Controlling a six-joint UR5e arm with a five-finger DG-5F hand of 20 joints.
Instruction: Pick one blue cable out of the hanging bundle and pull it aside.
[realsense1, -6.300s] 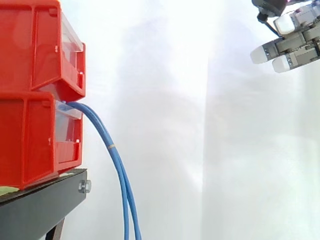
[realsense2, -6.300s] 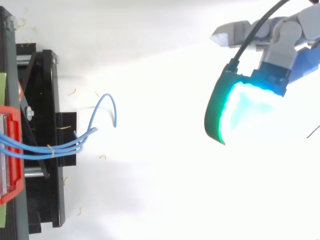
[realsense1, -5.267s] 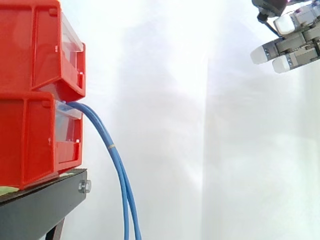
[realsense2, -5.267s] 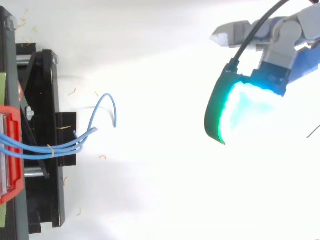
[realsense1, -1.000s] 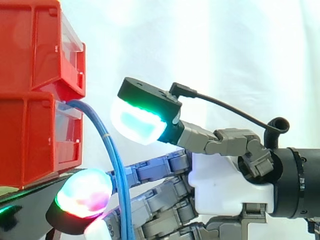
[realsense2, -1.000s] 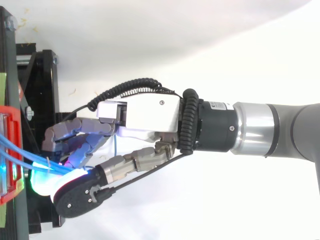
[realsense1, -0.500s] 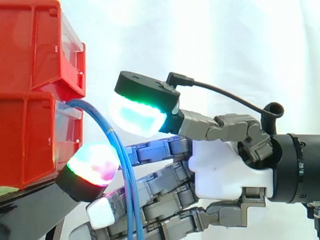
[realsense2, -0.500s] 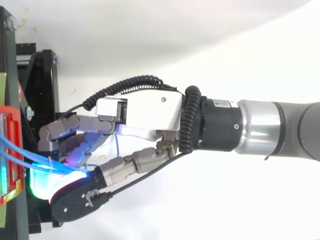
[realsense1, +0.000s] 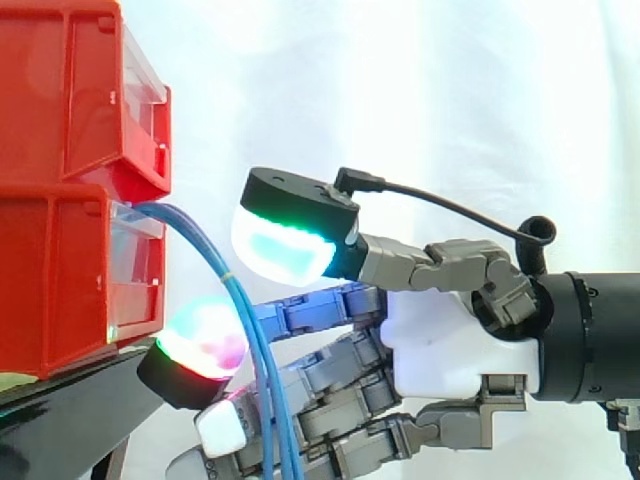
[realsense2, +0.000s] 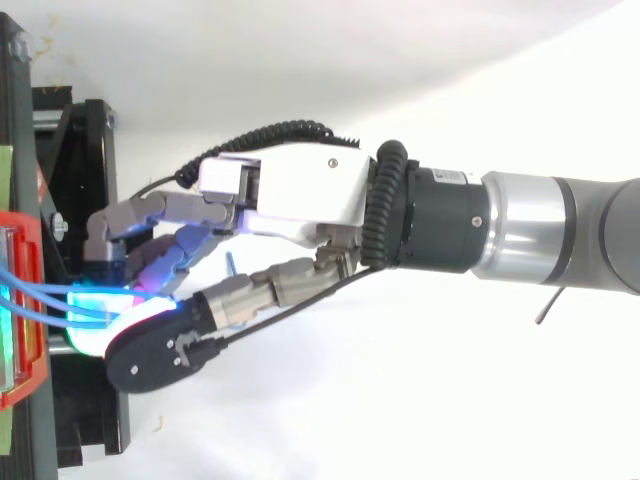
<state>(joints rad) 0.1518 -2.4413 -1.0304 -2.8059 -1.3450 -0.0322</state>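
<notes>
Since the frame half a second earlier, the hand (realsense1: 455, 345) had shifted slightly to the right. The lower run of the blue cables (realsense1: 225, 272) had been drawn to the right with it, away from the stand.

At the left, two red bins stood stacked, the upper bin (realsense1: 60, 90) on the lower bin (realsense1: 55, 285), both on the black stand (realsense1: 70, 425). The blue cables left the clear front of the lower bin, arched over, and hung down just right of the stand and out of the bottom of the side view.

The fingers (realsense1: 310, 310) were curled round the hanging bundle. One finger pad (realsense1: 203, 340), glowing magenta and green, lay on the bins' side of the cables. The remaining fingers lay behind them, so the cables crossed on their near side. How many cables the curl enclosed could not be determined.

The thumb pad (realsense1: 285, 245), glowing cyan and green, stood above and to the right of the bundle. It was apart from the magenta pad, with the cables running down between the two.

Further right, the white palm joined the black wrist. In the top view the arm (realsense2: 560, 235) entered from the right edge. The white curtain (realsense1: 450, 110) formed the backdrop.
</notes>
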